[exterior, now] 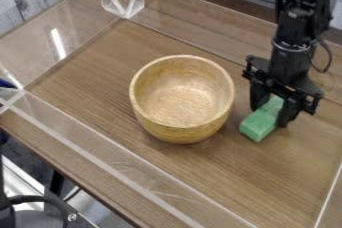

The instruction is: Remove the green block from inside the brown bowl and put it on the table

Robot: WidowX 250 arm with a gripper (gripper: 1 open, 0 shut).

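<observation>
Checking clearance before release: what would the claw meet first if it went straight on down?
The table, it seems. The claw points down, shut on the green block, whose lower end looks at or near the wood; depth unclear.

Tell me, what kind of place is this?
Probably a robot testing lab: a wooden table fenced by clear plastic walls, with a claw moving a green block beside a bowl.

The block [263, 122] is bright green; the bowl [183, 96] is light tan wood with a pale grain inside; the table [120, 52] is brown with long wood-grain streaks; its low walls [80, 142] are clear; the gripper [279, 100] is black
</observation>
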